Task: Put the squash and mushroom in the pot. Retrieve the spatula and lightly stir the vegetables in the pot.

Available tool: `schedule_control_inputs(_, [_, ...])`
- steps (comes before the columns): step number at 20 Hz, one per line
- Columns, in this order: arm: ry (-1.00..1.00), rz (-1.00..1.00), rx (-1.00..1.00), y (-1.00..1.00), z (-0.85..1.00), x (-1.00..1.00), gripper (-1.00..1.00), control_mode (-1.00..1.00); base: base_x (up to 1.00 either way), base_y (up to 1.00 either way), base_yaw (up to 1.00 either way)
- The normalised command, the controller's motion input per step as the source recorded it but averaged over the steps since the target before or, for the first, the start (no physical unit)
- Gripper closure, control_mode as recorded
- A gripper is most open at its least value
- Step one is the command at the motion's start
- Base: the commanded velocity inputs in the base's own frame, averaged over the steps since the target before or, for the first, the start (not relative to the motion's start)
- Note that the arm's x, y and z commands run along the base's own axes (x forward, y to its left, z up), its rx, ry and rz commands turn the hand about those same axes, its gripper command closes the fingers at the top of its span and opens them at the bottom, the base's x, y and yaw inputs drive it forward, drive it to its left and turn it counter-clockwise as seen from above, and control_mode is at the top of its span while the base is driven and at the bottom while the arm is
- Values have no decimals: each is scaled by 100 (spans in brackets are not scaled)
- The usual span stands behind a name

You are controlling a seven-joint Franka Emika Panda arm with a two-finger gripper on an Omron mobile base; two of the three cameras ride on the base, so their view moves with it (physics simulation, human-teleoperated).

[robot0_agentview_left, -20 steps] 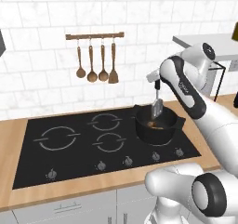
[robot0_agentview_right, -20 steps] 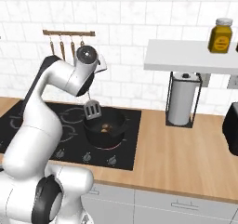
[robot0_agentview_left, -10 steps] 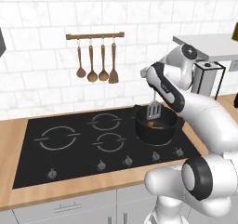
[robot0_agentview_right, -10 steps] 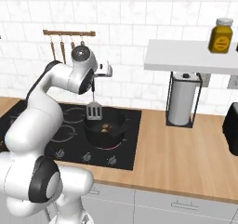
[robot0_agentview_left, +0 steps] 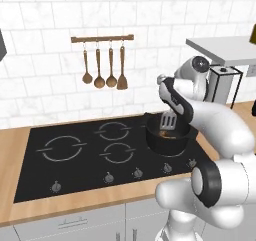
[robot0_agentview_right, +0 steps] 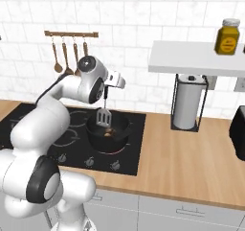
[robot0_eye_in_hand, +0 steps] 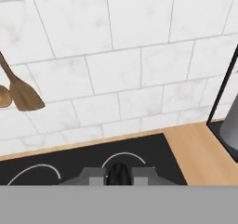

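Observation:
The black pot [robot0_agentview_left: 167,139] [robot0_agentview_right: 109,135] stands on the cooktop's front right burner, with brownish vegetable pieces [robot0_agentview_right: 110,131] inside. The spatula [robot0_agentview_left: 168,120] [robot0_agentview_right: 103,116] hangs upright, its slotted silver head just above the pot's opening. My gripper [robot0_agentview_right: 105,88] [robot0_agentview_left: 163,81] is shut on the top of the slim black handle [robot0_eye_in_hand: 119,174], which shows between the fingers [robot0_eye_in_hand: 93,174] in the hand view. From these views I cannot make out which piece in the pot is squash and which is mushroom.
Wooden spoons and a wooden spatula [robot0_agentview_left: 103,67] [robot0_eye_in_hand: 25,95] hang on a wall rail behind the cooktop [robot0_agentview_left: 75,157]. A paper towel holder [robot0_agentview_right: 187,100] stands on the counter to the right, under a shelf with a honey jar [robot0_agentview_right: 226,36]. A dark appliance [robot0_agentview_right: 238,132] sits far right.
The hand has swung round above the pot and the spatula head has dropped slightly, drifting a little over the pot. The pot has not moved.

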Motion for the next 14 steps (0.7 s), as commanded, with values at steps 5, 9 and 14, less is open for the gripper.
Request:
schedule_control_inputs(5, [0,-14,12,0,-24,-2,100,-100,0,0,0])
schedule_control_inputs(9, [0,-16,6,-27,-25,0,100,-100,0,0,0])
schedule_control_inputs(14, [0,-16,5,-42,-26,0,100,-100,0,0,0])
